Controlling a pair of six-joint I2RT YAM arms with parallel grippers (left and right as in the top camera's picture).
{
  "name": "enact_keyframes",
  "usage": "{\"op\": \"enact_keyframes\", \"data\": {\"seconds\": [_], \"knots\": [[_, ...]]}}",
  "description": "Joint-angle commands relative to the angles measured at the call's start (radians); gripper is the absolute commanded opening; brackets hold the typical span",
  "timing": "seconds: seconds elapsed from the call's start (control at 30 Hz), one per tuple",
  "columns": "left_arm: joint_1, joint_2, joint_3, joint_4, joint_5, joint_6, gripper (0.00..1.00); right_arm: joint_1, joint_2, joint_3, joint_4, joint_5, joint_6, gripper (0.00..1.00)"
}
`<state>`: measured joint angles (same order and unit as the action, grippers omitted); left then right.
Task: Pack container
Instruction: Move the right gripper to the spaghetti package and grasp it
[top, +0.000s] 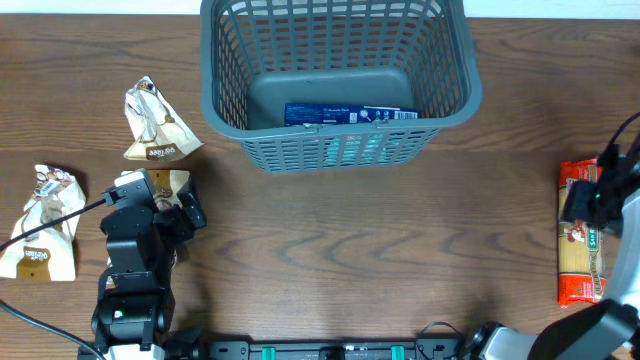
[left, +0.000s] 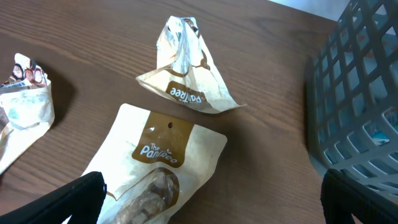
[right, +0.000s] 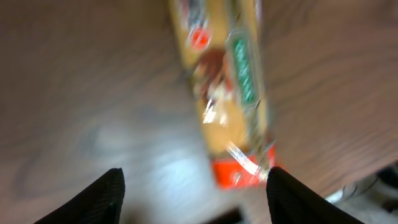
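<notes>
The dark grey slotted basket (top: 335, 75) stands at the back centre with a blue box (top: 350, 115) lying inside; its lattice side shows in the left wrist view (left: 360, 99). My left gripper (top: 160, 205) is open over a cream snack pouch (left: 158, 168) lying flat on the table, its fingers wide apart on either side. A second cream pouch (top: 155, 125) lies behind it, also in the left wrist view (left: 186, 71). My right gripper (top: 600, 200) is open above a long red and yellow pasta packet (top: 580, 235), blurred in the right wrist view (right: 227, 87).
A third cream pouch (top: 45, 225) lies at the far left, also in the left wrist view (left: 22, 106). The wooden table (top: 380, 250) runs between both arms. A black rail lies along the front edge (top: 330, 350).
</notes>
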<state>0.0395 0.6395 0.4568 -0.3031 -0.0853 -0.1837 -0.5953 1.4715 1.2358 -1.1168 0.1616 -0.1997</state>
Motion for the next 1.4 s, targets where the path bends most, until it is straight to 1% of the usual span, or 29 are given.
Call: {"op": "enact_keyframes", "data": {"seconds": [0.0, 0.1, 0.27, 0.57, 0.63, 0.67, 0.73, 0.8, 0.87, 0.93, 1.37], "knots": [[0.005, 0.0, 0.028, 0.001, -0.001, -0.005, 0.99, -0.034, 0.035, -0.003, 0.055, -0.055, -0.18, 0.63], [0.005, 0.0, 0.028, 0.001, -0.001, -0.005, 0.99, -0.047, 0.071, -0.003, 0.088, -0.089, -0.277, 0.62], [0.005, 0.0, 0.028, 0.001, -0.001, -0.005, 0.99, -0.066, 0.146, -0.003, 0.138, -0.065, -0.356, 0.62], [0.005, 0.0, 0.028, 0.001, -0.001, -0.005, 0.99, -0.118, 0.236, -0.003, 0.219, -0.023, -0.356, 0.63], [0.005, 0.0, 0.028, 0.001, -0.001, -0.005, 0.99, -0.125, 0.249, -0.003, 0.224, -0.048, -0.356, 0.66], [0.005, 0.0, 0.028, 0.001, -0.001, -0.005, 0.99, -0.126, 0.257, -0.003, 0.224, -0.074, -0.356, 0.72], [0.005, 0.0, 0.028, 0.001, -0.001, -0.006, 0.99, -0.127, 0.272, -0.003, 0.225, -0.105, -0.356, 0.74], [0.005, 0.0, 0.028, 0.001, -0.001, -0.006, 0.99, -0.128, 0.292, -0.004, 0.228, -0.106, -0.356, 0.83], [0.005, 0.0, 0.028, 0.001, -0.001, -0.006, 0.99, -0.132, 0.312, -0.004, 0.235, -0.107, -0.356, 0.88], [0.005, 0.0, 0.028, 0.001, -0.001, -0.006, 0.99, -0.134, 0.332, -0.004, 0.239, -0.117, -0.356, 0.99], [0.005, 0.0, 0.028, 0.001, -0.001, -0.006, 0.99, -0.166, 0.458, -0.004, 0.303, -0.125, -0.355, 0.99]]}}
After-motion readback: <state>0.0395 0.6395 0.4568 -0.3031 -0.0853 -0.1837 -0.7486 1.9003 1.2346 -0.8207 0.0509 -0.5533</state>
